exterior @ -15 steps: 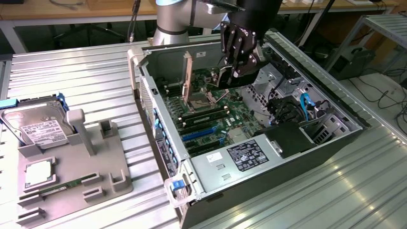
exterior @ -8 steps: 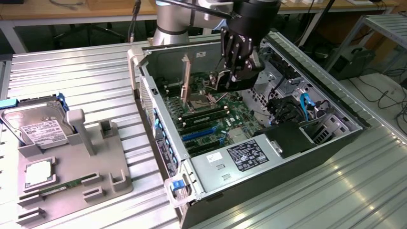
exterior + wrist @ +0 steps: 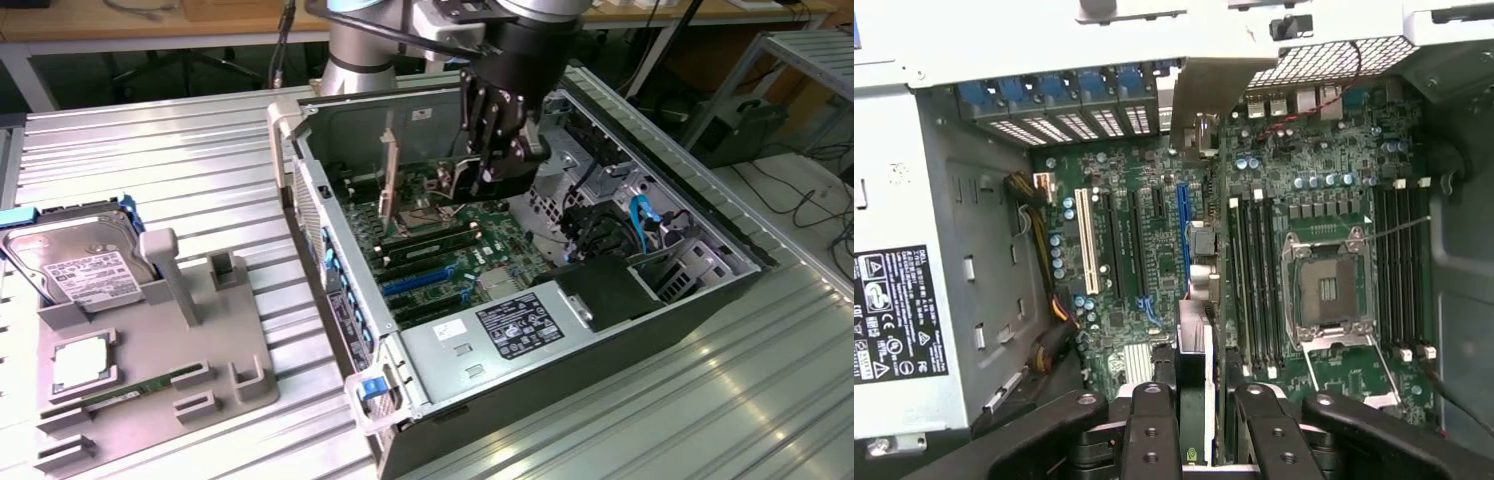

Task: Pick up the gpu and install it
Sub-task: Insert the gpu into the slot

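Gripper (image 3: 497, 165) hangs inside the open computer case (image 3: 694, 215), above the motherboard (image 3: 441, 255), fingers pointing down. It is pinching the gpu (image 3: 392, 172): in the wrist view the two black fingers (image 3: 1152, 420) sit on either side of the thin card's edge (image 3: 1197, 370), pressed against it, card seen edge-on running away from the camera. The silver bracket end (image 3: 1199, 95) of the card sits at the far side by the case's rear slot openings (image 3: 1069, 105).

In the exterior view the card stands upright over the board, tan/silver bracket vertical, just left of the gripper body. Whether its lower edge is seated in a slot or only above one I cannot tell. In the wrist view it lines up next to the blue expansion slot (image 3: 1182, 235), with the white slot (image 3: 1086, 240) further off.

Empty CPU socket (image 3: 1326, 290) sits on the board with memory slots (image 3: 1254, 280) beside it. Power supply (image 3: 514, 325) with label sits at the near end of the case.

On the exterior view's left, well apart from the case, a grey parts holder (image 3: 154, 400) sits on the metal table (image 3: 160, 160). It holds a hard drive (image 3: 80, 270) standing tilted and a slim green memory stick (image 3: 134, 392) lying flat.
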Robot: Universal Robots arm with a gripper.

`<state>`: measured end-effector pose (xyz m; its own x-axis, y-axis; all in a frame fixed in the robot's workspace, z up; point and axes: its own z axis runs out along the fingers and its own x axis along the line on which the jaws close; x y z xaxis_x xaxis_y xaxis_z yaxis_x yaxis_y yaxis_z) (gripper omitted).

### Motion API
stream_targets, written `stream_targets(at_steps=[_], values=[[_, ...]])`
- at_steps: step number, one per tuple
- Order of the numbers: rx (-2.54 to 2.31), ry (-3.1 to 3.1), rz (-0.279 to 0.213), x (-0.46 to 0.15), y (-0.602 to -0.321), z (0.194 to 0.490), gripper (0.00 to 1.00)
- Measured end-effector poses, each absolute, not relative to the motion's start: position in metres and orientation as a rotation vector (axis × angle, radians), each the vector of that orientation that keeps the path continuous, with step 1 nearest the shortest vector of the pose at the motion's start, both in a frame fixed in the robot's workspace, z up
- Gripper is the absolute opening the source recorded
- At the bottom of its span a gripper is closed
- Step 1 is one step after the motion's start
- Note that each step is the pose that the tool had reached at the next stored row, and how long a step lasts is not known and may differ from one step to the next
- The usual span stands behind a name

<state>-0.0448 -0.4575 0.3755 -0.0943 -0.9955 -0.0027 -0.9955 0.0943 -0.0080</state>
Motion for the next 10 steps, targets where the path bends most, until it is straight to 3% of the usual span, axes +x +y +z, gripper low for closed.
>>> stream_targets(at_steps=[10], values=[[-2.198, 2.224, -0.006, -0.0450, -0.4575, 0.3673, 0.27]])
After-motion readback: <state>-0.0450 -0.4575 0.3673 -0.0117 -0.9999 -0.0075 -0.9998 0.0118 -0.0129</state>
